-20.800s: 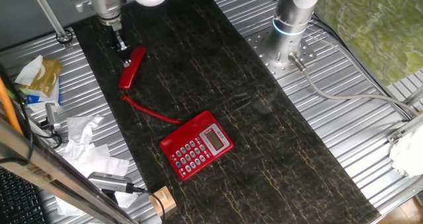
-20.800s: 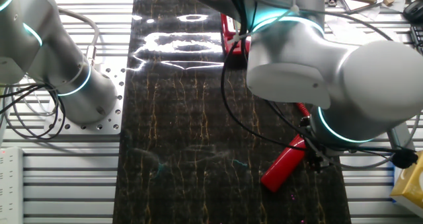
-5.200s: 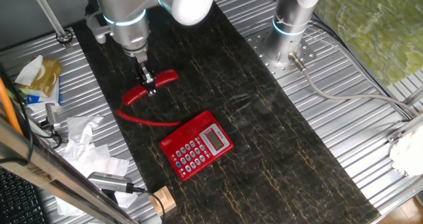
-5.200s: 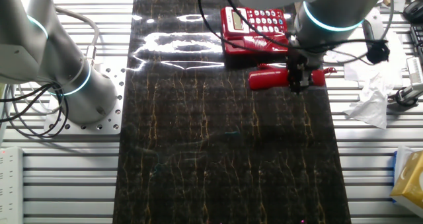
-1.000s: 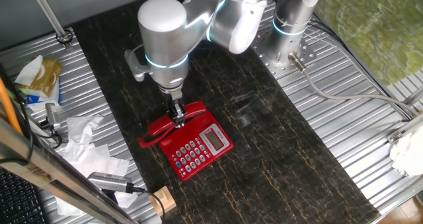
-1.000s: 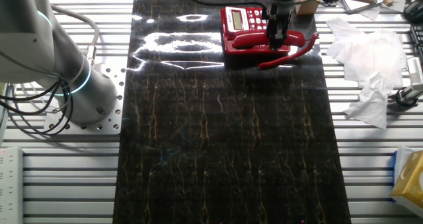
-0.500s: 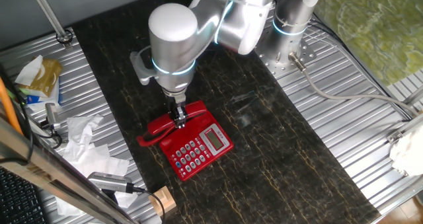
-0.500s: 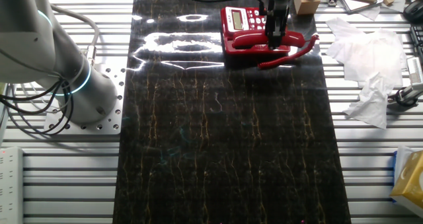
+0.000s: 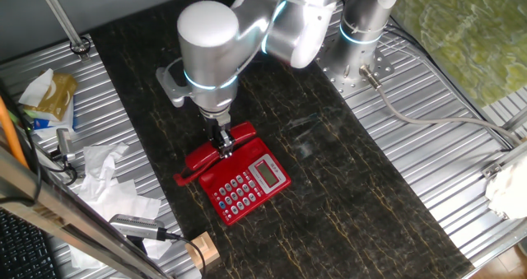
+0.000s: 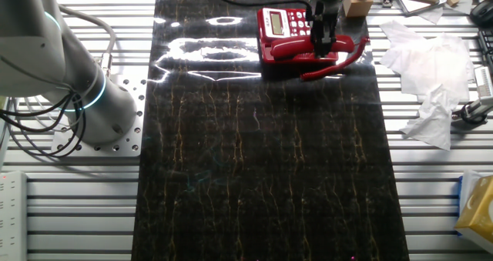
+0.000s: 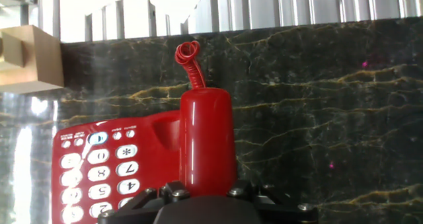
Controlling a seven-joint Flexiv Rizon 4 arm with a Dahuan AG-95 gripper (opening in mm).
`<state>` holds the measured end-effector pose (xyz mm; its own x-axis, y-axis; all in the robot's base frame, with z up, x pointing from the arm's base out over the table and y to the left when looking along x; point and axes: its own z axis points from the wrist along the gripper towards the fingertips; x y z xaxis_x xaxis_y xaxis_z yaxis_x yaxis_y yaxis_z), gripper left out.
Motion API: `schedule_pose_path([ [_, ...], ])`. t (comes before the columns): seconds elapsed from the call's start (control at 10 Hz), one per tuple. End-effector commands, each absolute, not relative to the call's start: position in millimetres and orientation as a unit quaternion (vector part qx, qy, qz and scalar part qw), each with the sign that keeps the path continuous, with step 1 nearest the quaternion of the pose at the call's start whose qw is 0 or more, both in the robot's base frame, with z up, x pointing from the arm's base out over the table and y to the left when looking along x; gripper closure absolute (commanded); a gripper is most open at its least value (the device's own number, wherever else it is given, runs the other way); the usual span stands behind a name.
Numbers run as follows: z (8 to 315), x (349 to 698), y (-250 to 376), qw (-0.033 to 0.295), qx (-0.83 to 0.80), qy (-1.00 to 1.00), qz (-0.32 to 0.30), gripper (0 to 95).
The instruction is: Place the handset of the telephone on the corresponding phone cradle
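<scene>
Tool (image 9: 222, 144) clamped on handset (image 9: 216, 150), mid-frame. Handset held directly over cradle (image 11: 165, 135) at left edge of telephone (image 9: 244, 181), aligned lengthwise. Seating not confirmed. Left to do, by judgement: lower fully, release, withdraw.

A dark marbled mat (image 9: 346, 188) runs down the ribbed metal bench (image 9: 428, 123). Crumpled white tissues (image 9: 107, 180) lie off the mat's edge, just beside a small wooden block (image 9: 202, 250). A yellow and white packet (image 9: 45, 94) sits farther along the same side, near a slanted metal pole (image 9: 62, 20).
</scene>
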<state>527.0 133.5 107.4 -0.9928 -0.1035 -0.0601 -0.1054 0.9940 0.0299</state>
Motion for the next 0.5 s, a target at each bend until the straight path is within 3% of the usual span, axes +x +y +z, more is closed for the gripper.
schedule_pose_path([
  [0.1,106.5,527.1,134.2,0.023,-0.064,0.998,0.018,95.0],
  [0.5,106.5,527.1,134.2,0.023,-0.073,0.997,0.020,95.0],
])
